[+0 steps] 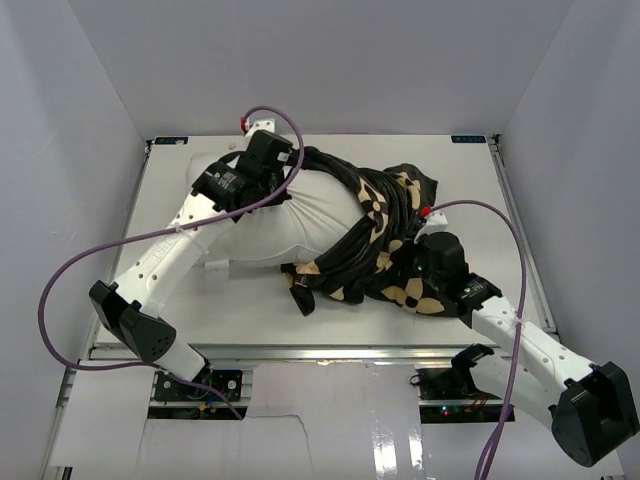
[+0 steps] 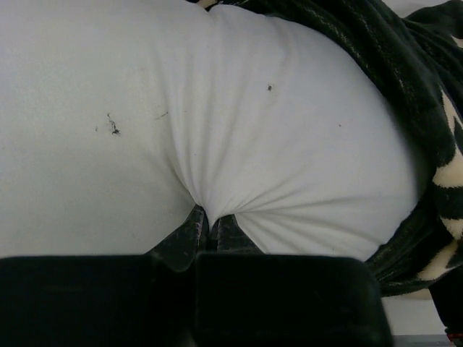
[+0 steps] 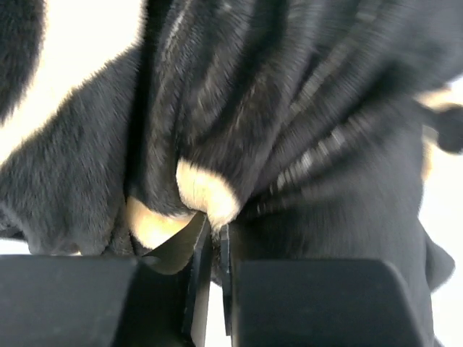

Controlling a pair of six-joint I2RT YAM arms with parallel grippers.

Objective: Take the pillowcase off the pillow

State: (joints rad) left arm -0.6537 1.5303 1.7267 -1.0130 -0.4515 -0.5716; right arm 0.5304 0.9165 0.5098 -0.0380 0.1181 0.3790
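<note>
The white pillow point(image 1: 300, 215) lies across the middle of the table, its left part bare. The black pillowcase point(image 1: 385, 245) with tan motifs is bunched in folds around the pillow's right end. My left gripper point(image 1: 277, 188) sits on the middle of the pillow's bare part. In the left wrist view it point(image 2: 210, 218) is shut on a pinched fold of the pillow point(image 2: 253, 130), with the pillowcase point(image 2: 412, 94) at the right edge. My right gripper point(image 1: 418, 268) is at the near right, buried in the cover. In the right wrist view it point(image 3: 215, 233) is shut on a fold of the pillowcase point(image 3: 304, 108).
The white table point(image 1: 200, 300) is enclosed by grey walls at the left, back and right. Purple cables point(image 1: 60, 280) loop off both arms, one hanging out past the table's left edge. A loose flap of the cover point(image 1: 300, 290) trails toward the near edge.
</note>
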